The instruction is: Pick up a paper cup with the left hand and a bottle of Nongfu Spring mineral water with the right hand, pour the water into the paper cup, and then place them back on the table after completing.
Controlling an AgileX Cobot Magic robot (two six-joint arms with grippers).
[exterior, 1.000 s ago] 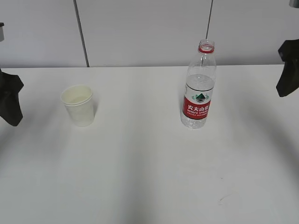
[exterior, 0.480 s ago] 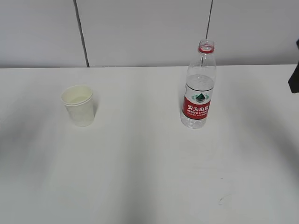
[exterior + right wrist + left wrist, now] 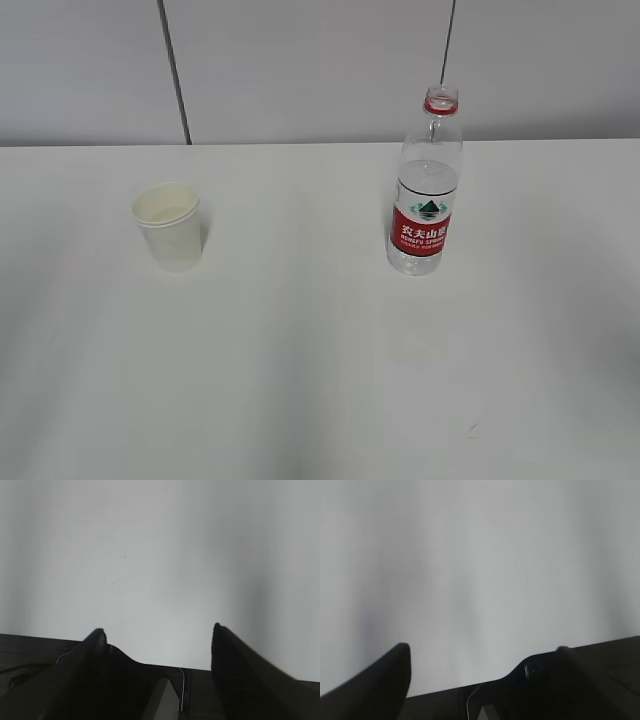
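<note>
A white paper cup (image 3: 168, 226) stands upright on the white table (image 3: 300, 340), left of middle. A clear Nongfu Spring bottle (image 3: 426, 190) with a red label and red neck ring, no cap, stands upright right of middle, with water in it up to the shoulder. Neither arm shows in the exterior view. In the left wrist view my left gripper (image 3: 482, 652) is open over bare white table, holding nothing. In the right wrist view my right gripper (image 3: 157, 630) is open over bare white table, holding nothing. Cup and bottle do not show in the wrist views.
A grey panelled wall (image 3: 300, 70) with dark vertical seams rises behind the table's far edge. A small dark scuff (image 3: 472, 428) marks the table near the front right.
Both arms have drawn back out of the exterior view, the left one off the left edge and the right one off the right edge. Cup and bottle have not moved.
</note>
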